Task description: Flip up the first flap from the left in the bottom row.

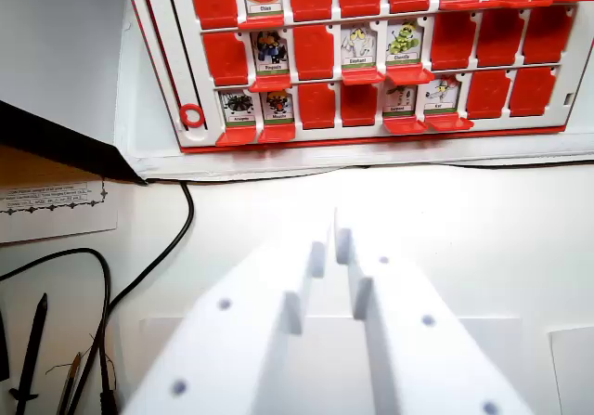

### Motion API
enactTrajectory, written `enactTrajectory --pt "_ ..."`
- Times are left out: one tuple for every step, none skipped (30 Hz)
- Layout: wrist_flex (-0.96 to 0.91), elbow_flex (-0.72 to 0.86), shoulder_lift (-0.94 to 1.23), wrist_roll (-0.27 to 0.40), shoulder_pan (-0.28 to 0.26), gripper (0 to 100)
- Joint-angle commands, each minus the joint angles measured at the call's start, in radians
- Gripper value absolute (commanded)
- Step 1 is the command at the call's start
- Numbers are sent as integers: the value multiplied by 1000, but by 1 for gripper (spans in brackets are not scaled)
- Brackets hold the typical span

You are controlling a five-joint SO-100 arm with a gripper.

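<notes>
Right now the jaws sit nearly together, holding nothing, short of the game board (371, 62).

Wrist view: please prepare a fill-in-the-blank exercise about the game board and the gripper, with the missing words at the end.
1. In the bottom row of the game board, ___ flaps show picture cards.
2. The first flap from the left shows a picture card, but the third flap shows only a plain ___ face.
3. The cable on the table is ___ in colour.
4. The white gripper holds ___.

Missing words: four; red; black; nothing
</notes>
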State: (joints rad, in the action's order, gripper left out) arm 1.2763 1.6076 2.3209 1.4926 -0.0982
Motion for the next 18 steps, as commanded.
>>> enactTrajectory --pt "-84 40 32 32 -35 0" --pt "-110 64 34 46 -41 0" --pt "-133 84 34 54 -48 0" --pt "-155 106 32 57 -55 0" --pt "-179 127 29 63 -66 0" --pt "-199 147 25 66 -75 0" --pt "-219 167 21 67 -86 0" --pt "-242 187 17 69 -98 0" --pt "-261 206 12 72 -112 0" --pt "-285 225 6 74 -124 0" --pt "-308 245 2 80 -133 0" --pt "-328 261 -8 81 -144 0" --pt "-347 276 -18 78 -153 0" --pt "-376 296 -26 78 -163 0" --pt "-410 319 -37 78 -172 0" --pt "-445 345 -51 78 -181 0" --pt "-488 371 -63 80 -190 0" --pt "-534 402 -77 80 -196 0"
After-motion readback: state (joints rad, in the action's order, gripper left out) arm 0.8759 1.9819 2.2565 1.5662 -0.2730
